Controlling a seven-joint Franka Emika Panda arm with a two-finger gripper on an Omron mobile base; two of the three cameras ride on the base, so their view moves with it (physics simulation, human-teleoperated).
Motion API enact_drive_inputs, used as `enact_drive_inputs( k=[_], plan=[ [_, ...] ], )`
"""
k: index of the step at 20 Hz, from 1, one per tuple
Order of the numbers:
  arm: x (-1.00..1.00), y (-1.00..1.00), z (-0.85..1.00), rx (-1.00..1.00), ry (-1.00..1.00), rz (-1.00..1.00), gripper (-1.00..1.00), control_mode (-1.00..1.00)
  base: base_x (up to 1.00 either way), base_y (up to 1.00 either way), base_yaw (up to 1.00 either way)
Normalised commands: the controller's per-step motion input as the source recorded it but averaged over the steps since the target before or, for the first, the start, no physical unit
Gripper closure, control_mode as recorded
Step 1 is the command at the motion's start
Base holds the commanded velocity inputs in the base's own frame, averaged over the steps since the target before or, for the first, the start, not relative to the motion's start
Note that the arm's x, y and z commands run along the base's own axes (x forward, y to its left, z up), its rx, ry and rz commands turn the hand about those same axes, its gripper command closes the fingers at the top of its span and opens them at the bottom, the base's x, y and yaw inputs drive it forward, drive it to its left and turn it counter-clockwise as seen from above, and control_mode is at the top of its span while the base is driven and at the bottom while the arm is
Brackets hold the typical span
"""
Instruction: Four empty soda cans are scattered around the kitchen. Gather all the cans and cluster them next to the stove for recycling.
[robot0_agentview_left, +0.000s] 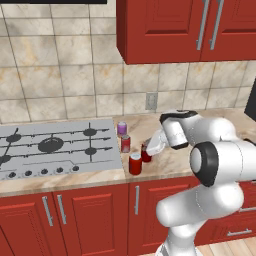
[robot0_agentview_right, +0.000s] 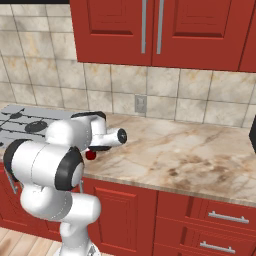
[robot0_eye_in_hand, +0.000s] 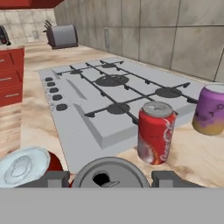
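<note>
The stove (robot0_agentview_left: 55, 145) lies on the left of the counter, and several soda cans stand just right of it. A purple can (robot0_agentview_left: 122, 128) is farthest back, with a red can (robot0_agentview_left: 125, 143) in front of it and another red can (robot0_agentview_left: 135, 163) near the counter's front edge. My gripper (robot0_agentview_left: 149, 148) reaches in from the right and is shut on a third red can (robot0_agentview_left: 145, 155). In the hand view this can's silvery top (robot0_eye_in_hand: 109, 175) sits between my fingertips (robot0_eye_in_hand: 168, 178). Beyond it are a red can (robot0_eye_in_hand: 156, 132), the purple can (robot0_eye_in_hand: 211, 109) and the stove (robot0_eye_in_hand: 100, 96). Another can (robot0_eye_in_hand: 24, 166) stands at lower left.
Red upper cabinets (robot0_agentview_left: 185, 27) hang above the counter (robot0_agentview_right: 190, 150), and a wall outlet (robot0_agentview_left: 151, 101) is behind the cans. A toaster (robot0_eye_in_hand: 63, 36) stands on the counter beyond the stove. Bare counter stretches to the right of my arm.
</note>
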Motion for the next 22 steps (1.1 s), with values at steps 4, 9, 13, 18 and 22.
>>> enact_drive_inputs(
  k=[4, 9, 13, 18, 22],
  plan=[
    [0.19, 0.00, 0.00, 0.00, 0.00, 0.03, 1.00, -1.00, 0.00, 0.00, 0.00],
    [0.18, 0.00, -0.05, 0.00, 0.00, 0.04, 1.00, -1.00, 0.00, 0.00, 0.00],
    [0.13, 0.00, -0.18, 0.00, 0.00, 0.05, 1.00, -1.00, 0.00, 0.00, 0.00],
    [0.08, 0.00, -0.25, 0.00, 0.00, 0.06, 1.00, -1.00, 0.00, 0.00, 0.00],
    [0.06, 0.00, -0.23, 0.00, 0.00, 0.05, 1.00, -1.00, 0.00, 0.00, 0.00]
  ],
)
